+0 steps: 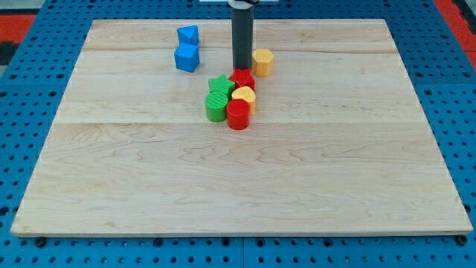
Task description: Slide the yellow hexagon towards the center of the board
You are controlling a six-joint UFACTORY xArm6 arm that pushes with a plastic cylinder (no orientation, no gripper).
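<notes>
The yellow hexagon (pixel 262 61) sits near the view's top, right of centre, on the wooden board (pixel 238 186). My tip (pixel 242 68) is at the end of the dark rod, just left of the yellow hexagon with a small gap, and right behind the red star-like block (pixel 242 78). Below it is a tight cluster: a green star (pixel 219 85), a green cylinder (pixel 216 106), a yellow heart (pixel 244 96) and a red cylinder (pixel 238 115).
Two blue blocks stand at the view's upper left: a blue angular block (pixel 188 34) and a blue cube (pixel 187 57). A blue pegboard (pixel 30 149) surrounds the board.
</notes>
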